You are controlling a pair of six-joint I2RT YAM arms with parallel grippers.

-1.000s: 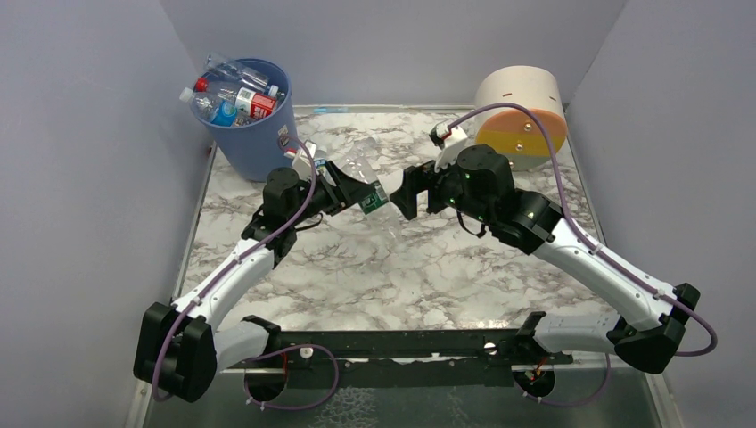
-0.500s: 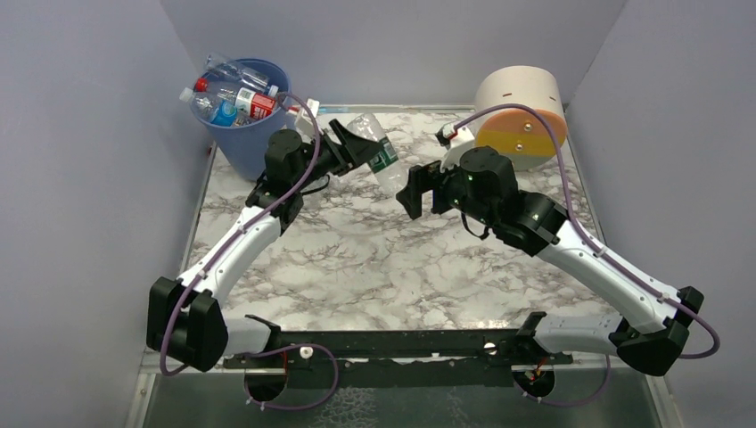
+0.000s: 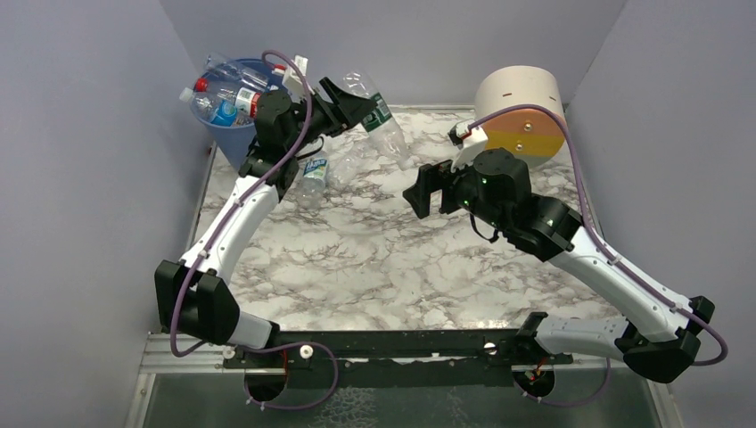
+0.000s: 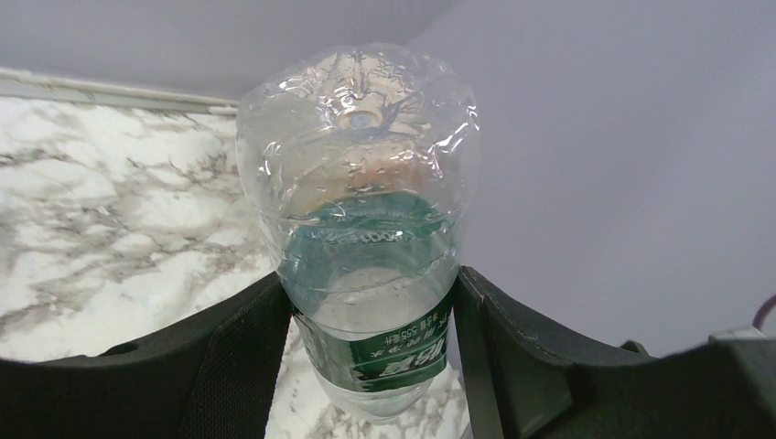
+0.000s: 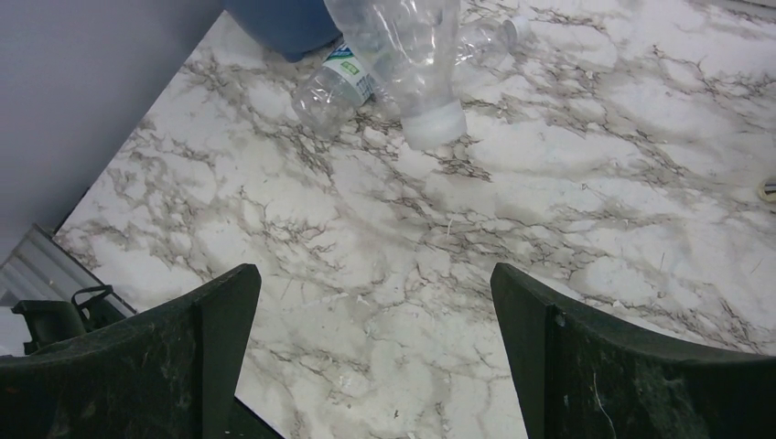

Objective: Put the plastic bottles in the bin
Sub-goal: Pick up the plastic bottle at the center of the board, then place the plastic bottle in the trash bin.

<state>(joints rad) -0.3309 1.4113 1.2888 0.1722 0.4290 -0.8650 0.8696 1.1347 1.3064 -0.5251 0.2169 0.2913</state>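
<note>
My left gripper (image 3: 355,105) is shut on a clear plastic bottle (image 3: 382,120) with a green label, held in the air at the back of the table, just right of the bin (image 3: 230,141). In the left wrist view the bottle (image 4: 357,183) fills the gap between both fingers, base pointing up. The blue bin holds several bottles (image 3: 227,94) with red and blue caps. Another clear bottle (image 3: 315,171) lies on the marble near the bin's foot, also seen as the lying bottle (image 5: 334,87) from the right wrist. My right gripper (image 3: 419,190) hovers open over mid-table, nothing between its fingers (image 5: 224,311).
A cream, orange and yellow drum (image 3: 521,111) stands at the back right. Grey walls close in the marble table (image 3: 401,267) on three sides. The left arm's forearm crosses in front of the bin.
The left arm has lifted the green-label bottle up and back, from beside the right gripper toward the bin. The right gripper stayed open and drew slightly back to the right.
</note>
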